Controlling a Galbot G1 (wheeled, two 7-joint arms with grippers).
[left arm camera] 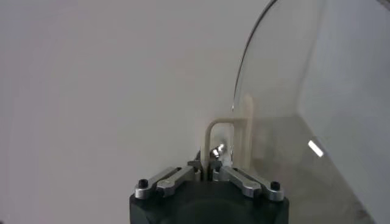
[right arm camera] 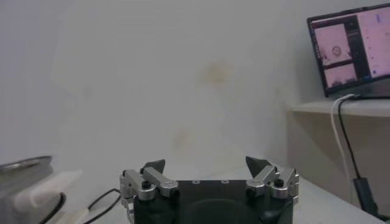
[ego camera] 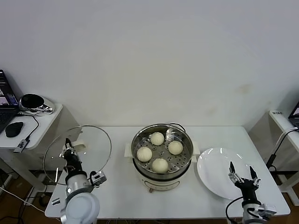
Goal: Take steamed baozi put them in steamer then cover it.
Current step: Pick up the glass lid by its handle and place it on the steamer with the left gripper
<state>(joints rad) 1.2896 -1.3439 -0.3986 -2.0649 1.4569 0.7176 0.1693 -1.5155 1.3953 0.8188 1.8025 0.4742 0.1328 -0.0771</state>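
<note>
Count: four steamed baozi [ego camera: 157, 138] [ego camera: 175, 147] [ego camera: 144, 154] [ego camera: 160, 165], all on the perforated tray inside the steamer [ego camera: 138, 141], spaced in a rough diamond, none touching. One steamer, mid-table, uncovered. One cover [ego camera: 96, 144], off the pot, held up roughly level over the table's left end, well apart from the steamer. One white plate [ego camera: 211, 173], bare, just right of the steamer.

Surroundings: white table [ego camera: 117, 196] against a plain wall. Side stand to the left carries a laptop [ego camera: 5, 100], a black mouse [ego camera: 14, 129] and a dark round object I can't identify. A second shelf at far right with a cable hanging off it; right wrist view shows a lit screen [right arm camera: 350, 50] there. Nothing lies between cover and pot.

Arms: left gripper [ego camera: 70, 148] raised over the table's left edge, pointing forward, jaws pinched together on the cover's cream handle [left arm camera: 230, 137]; glass disc is roughly level. Right gripper [ego camera: 242, 173] level, pointing forward, over the plate's near-right rim, jaws spread wide, holding nothing.
</note>
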